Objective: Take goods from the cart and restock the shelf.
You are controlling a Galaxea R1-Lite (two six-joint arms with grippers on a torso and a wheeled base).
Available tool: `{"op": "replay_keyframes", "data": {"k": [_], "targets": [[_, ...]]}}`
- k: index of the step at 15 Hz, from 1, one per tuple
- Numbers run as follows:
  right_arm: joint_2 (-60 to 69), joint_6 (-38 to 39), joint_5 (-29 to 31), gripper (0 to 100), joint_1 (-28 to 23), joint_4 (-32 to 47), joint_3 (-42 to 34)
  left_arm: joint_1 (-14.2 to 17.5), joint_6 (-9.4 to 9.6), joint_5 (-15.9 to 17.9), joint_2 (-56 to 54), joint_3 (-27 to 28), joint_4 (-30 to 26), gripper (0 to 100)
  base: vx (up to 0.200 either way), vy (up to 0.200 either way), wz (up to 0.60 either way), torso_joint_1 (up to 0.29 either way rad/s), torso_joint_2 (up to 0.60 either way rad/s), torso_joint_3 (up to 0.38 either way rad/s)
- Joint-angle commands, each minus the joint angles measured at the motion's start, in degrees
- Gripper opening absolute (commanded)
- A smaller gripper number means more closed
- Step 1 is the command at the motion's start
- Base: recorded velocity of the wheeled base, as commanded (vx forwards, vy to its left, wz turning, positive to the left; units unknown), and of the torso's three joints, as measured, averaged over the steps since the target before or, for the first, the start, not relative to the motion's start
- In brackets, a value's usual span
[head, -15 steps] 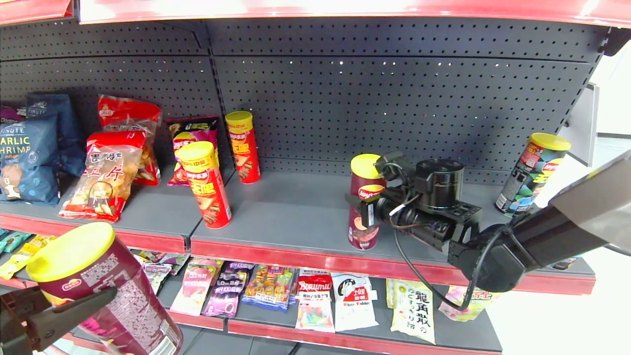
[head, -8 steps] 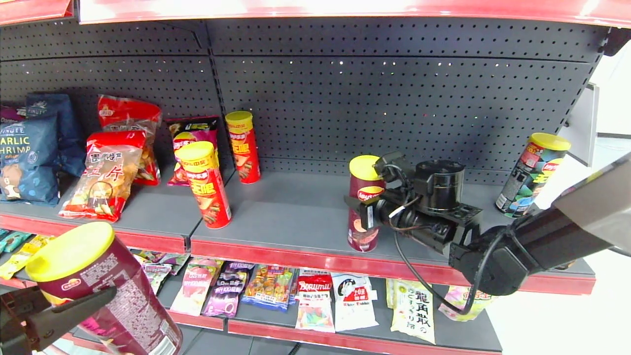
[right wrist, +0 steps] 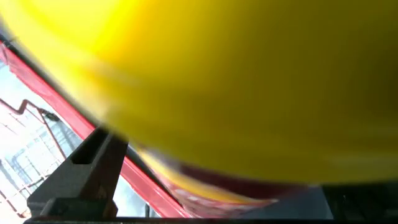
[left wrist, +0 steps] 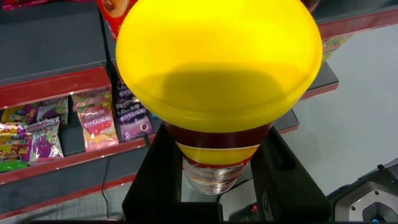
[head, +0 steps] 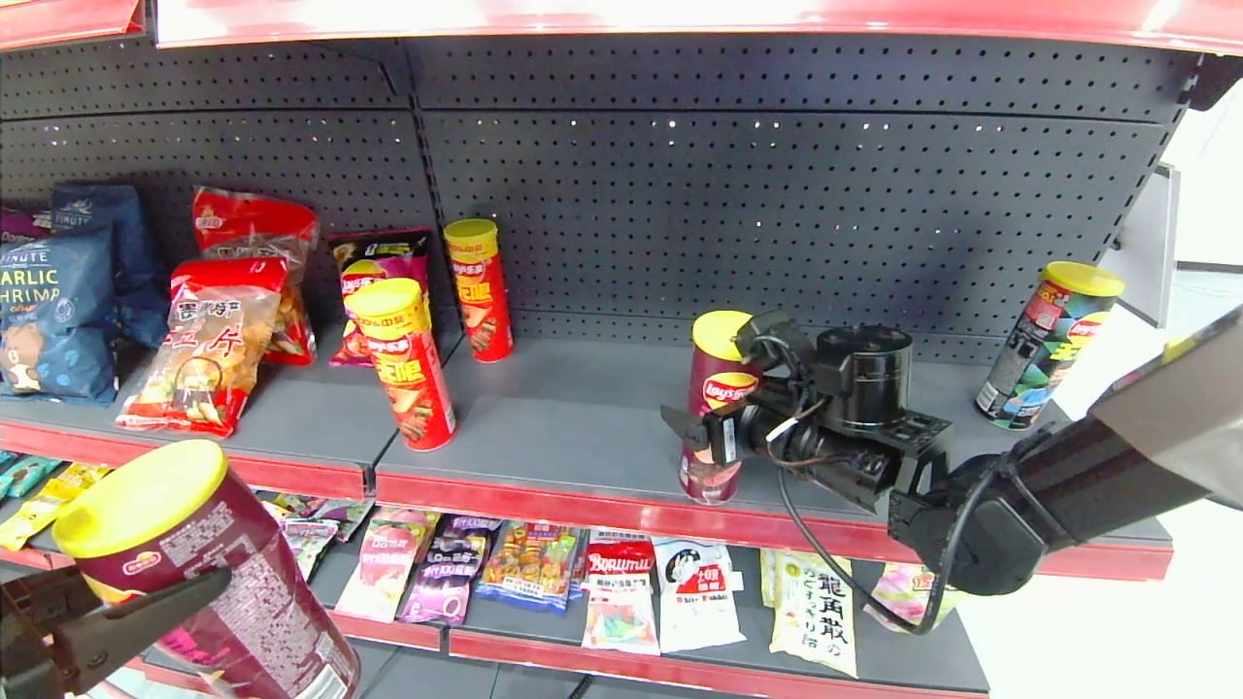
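Observation:
A maroon chips can (head: 723, 388) with a yellow lid stands a bit tilted on the grey shelf (head: 583, 427), its base close to the red front edge. My right gripper (head: 709, 427) is open around its middle from the right side. In the right wrist view the can's lid (right wrist: 236, 81) looms close, with one finger (right wrist: 81, 180) beside it. A second maroon can (head: 194, 553) is held tilted at the lower left, below the shelf level, with my left gripper (head: 146, 602) shut on it. Its lid (left wrist: 217, 62) faces the left wrist camera, above the left gripper (left wrist: 221, 180).
Two red cans (head: 408, 364) (head: 478, 289) stand left of centre, with snack bags (head: 209, 349) beyond them. A multicoloured can (head: 1049, 345) stands at the shelf's right end. The lower shelf holds several packets (head: 621, 582). Bare shelf lies between the red cans and the maroon can on the shelf.
My right gripper has shifted slightly down and towards the shelf's front edge, and the can between its open fingers now leans a little. The left arm and its can have barely moved.

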State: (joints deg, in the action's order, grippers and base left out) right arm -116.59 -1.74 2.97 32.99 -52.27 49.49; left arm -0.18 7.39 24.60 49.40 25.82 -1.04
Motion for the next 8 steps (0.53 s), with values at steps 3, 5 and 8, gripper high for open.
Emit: {"op": "replay_keyframes", "data": {"k": [3,5,8], "targets": [[1.37,-0.01,0.19,100,0.06,-0.11,-0.36,0.01,0.0,0.01,0.0,-0.07,-0.02,0,0.0,0.0,0.0,0.0,0.0,0.0],[3.3,0.07,0.28,100,-0.38,-0.11,-2.38,0.01,0.0,0.01,0.0,-0.07,-0.02,0,0.0,0.0,0.0,0.0,0.0,0.0],[6.2,-0.01,0.37,100,-0.2,-0.11,-6.69,0.01,-0.36,0.01,0.0,-0.16,-0.02,0,0.0,0.0,0.0,0.0,0.0,0.0]]}}
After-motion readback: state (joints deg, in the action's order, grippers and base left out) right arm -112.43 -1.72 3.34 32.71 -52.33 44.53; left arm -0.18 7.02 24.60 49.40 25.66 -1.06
